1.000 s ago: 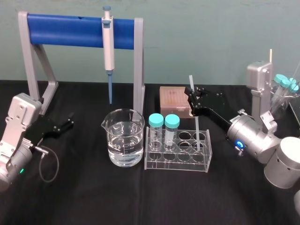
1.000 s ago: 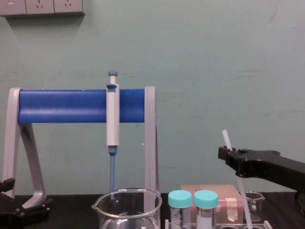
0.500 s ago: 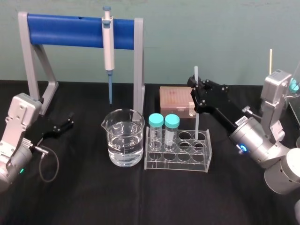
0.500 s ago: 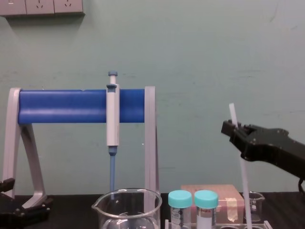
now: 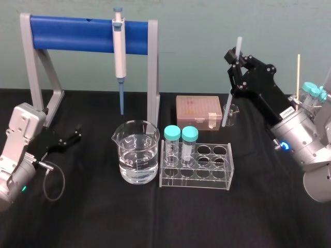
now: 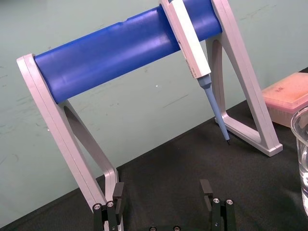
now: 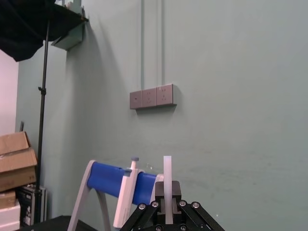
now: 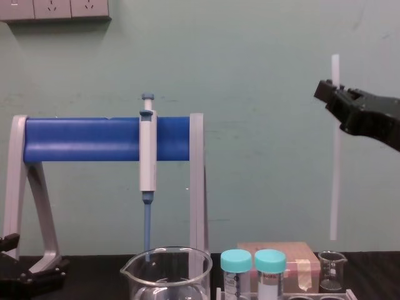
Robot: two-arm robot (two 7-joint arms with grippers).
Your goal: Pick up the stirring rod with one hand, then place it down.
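Well below the fingers of the black right gripper (image 5: 235,59), a clear plastic tube rack (image 5: 196,182) holds two teal-capped tubes (image 5: 180,140) in its leftmost columns. Further left, a large glass beaker (image 5: 135,135) holds clear liquid. Behind them stand a pink lidded box (image 5: 198,111) and a small glass beaker (image 5: 232,114). The right fingers are clamped near the top of the thin white translucent stirring rod (image 5: 228,106), which hangs upright beneath them, its lower end just above the small beaker. The black left gripper (image 6: 162,192) rests with fingers apart, holding nothing.
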